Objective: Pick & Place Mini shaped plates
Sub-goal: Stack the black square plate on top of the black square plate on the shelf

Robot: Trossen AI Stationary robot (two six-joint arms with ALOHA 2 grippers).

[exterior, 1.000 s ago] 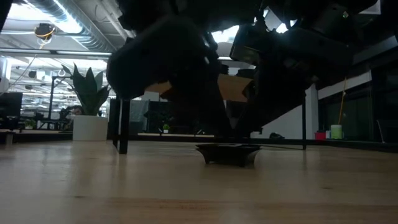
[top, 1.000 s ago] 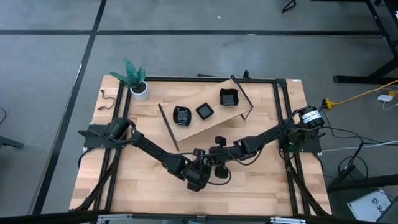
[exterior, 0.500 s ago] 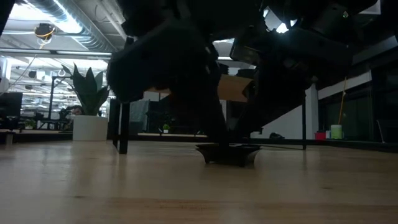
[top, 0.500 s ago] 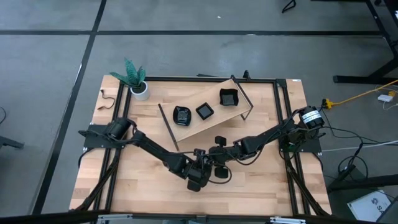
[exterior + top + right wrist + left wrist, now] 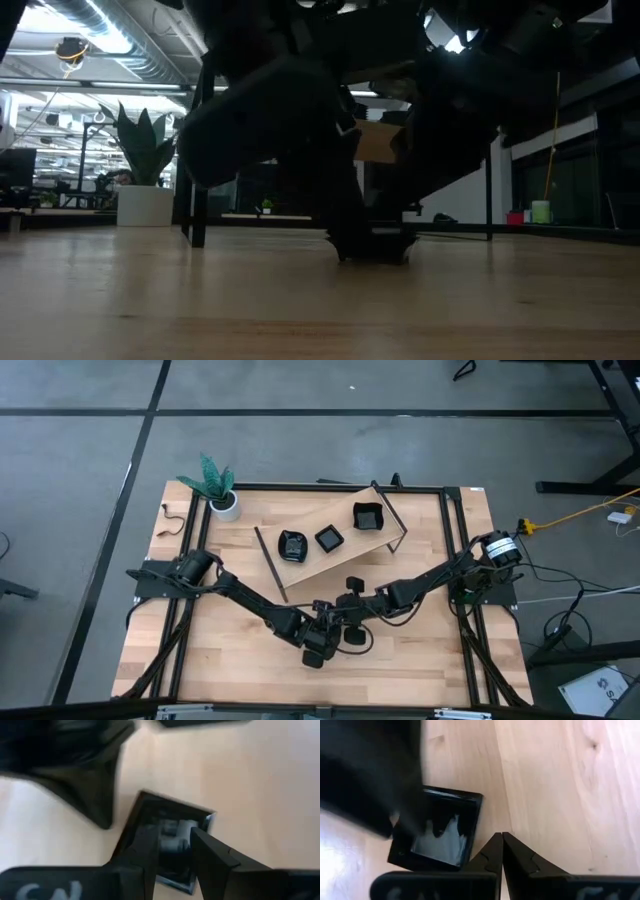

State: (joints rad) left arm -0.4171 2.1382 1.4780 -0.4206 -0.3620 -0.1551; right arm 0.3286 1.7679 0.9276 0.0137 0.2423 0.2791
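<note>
Wooden table (image 5: 230, 665) bears 1 square glossy black plate (image 5: 437, 832), pale reflections

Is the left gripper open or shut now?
Shut. In the left wrist view the left gripper has its two fingertips pressed together with nothing between them, beside the square black plate on the table.

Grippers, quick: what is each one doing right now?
Left gripper: closed, empty, beside the square black plate.
Right gripper: fingers astride that plate's rim; a firm grip cannot be told.
</note>
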